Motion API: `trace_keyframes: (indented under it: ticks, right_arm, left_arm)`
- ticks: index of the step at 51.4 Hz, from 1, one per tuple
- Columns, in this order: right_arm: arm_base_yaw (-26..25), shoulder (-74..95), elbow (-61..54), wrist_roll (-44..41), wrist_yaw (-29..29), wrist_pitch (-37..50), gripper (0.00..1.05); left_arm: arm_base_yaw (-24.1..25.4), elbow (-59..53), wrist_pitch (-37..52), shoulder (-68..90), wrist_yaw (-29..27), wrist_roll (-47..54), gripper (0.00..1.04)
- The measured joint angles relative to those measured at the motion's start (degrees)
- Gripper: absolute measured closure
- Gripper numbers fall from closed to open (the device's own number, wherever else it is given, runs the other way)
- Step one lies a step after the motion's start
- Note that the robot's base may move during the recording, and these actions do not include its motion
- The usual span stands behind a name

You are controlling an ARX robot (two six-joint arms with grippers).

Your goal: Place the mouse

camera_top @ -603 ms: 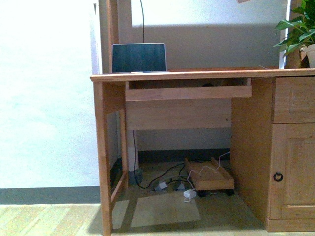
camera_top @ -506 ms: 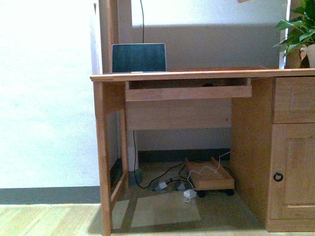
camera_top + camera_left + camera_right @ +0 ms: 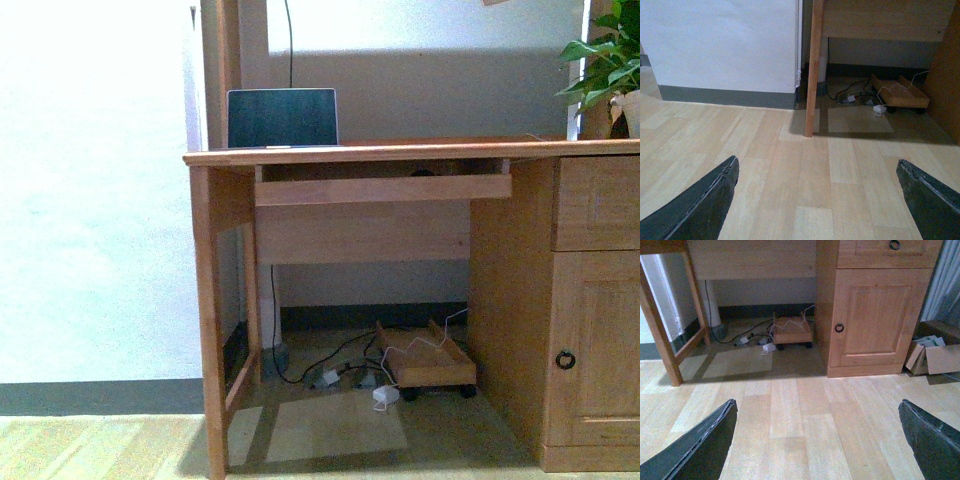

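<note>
The mouse is not in any view. A wooden desk (image 3: 400, 152) stands ahead with a pull-out tray (image 3: 382, 187) under its top and an open laptop (image 3: 282, 118) at its left end. My left gripper (image 3: 817, 192) is open and empty, low over the wood floor in front of the desk's left leg (image 3: 812, 70). My right gripper (image 3: 817, 435) is open and empty, low over the floor in front of the desk's cabinet door (image 3: 875, 315). Neither gripper shows in the front view.
Cables and a low wheeled wooden stand (image 3: 425, 358) lie under the desk. A potted plant (image 3: 610, 65) stands on the desk's right end. A white wall (image 3: 95, 200) is on the left. Cardboard boxes (image 3: 932, 356) sit on the floor right of the cabinet.
</note>
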State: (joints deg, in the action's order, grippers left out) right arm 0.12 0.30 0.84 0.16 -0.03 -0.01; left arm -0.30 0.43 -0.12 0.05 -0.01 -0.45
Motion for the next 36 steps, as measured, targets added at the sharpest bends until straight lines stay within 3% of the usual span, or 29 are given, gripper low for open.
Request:
trace_keyframes:
  ticks: [36]
  right_arm:
    - [0.0,0.0,0.0,0.0,0.0,0.0,0.07]
  left_arm:
    - [0.0,0.0,0.0,0.0,0.0,0.0,0.08]
